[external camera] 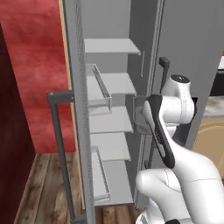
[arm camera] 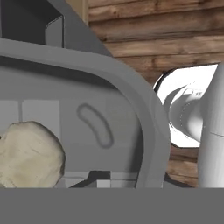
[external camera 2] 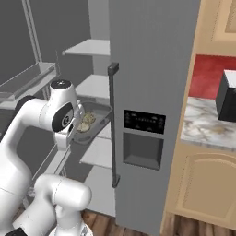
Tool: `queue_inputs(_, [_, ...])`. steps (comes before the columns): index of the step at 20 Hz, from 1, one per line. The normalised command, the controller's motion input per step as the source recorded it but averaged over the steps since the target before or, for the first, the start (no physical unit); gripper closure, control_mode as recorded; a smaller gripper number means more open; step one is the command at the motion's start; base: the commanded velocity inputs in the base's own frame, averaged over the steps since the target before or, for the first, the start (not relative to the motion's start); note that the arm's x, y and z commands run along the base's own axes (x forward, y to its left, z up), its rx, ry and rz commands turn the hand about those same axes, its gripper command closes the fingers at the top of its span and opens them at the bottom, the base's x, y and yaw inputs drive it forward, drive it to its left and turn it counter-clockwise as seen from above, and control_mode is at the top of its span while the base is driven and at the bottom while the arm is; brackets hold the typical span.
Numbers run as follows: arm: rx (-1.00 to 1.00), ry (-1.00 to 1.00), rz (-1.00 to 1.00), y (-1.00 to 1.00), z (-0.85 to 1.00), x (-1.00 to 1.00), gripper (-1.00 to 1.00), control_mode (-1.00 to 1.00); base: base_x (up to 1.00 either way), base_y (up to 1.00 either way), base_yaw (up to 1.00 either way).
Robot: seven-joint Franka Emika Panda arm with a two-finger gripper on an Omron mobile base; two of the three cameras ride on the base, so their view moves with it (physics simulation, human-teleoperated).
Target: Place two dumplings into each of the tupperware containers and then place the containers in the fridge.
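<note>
I'm on the fridge step: my claw [external camera 2: 79, 133] is clamped on the grey container's [external camera 2: 99, 120] rim, dumplings [external camera 2: 86, 122] inside, beside the fridge [external camera 2: 152, 69] shelf [external camera 2: 99, 85]. Next I'd set it down there.

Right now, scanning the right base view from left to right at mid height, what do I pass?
Robot arm → dark grey tupperware container with dumplings → fridge door handle → dispenser panel → marble counter → black appliance.

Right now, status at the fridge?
Gripper shut on grey tupperware container. Dumplings inside it, held at open fridge shelves. Nothing blocking.
</note>
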Motion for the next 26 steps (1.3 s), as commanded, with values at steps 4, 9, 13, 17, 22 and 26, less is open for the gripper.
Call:
queue_inputs(4, [0.00,0.00,0.00,0.00,0.00,0.00,1.00,1.00,-0.30,-0.07,0.19])
queue_inputs(9, [0.00,0.00,0.00,0.00,0.00,0.00,1.00,1.00,-0.30,-0.09,0.20])
queue_inputs(13, [0.00,0.00,0.00,0.00,0.00,0.00,1.00,1.00,-0.05,-0.25,0.26])
queue_inputs(17, [0.00,0.00,0.00,0.00,0.00,0.00,1.00,1.00,0.04,-0.30,0.30])
queue_inputs(22, [0.00,0.00,0.00,0.00,0.00,0.00,1.00,1.00,0.56,-0.43,0.19])
queue_inputs(26, [0.00,0.00,0.00,0.00,0.00,0.00,1.00,1.00,0.72,-0.34,0.06])
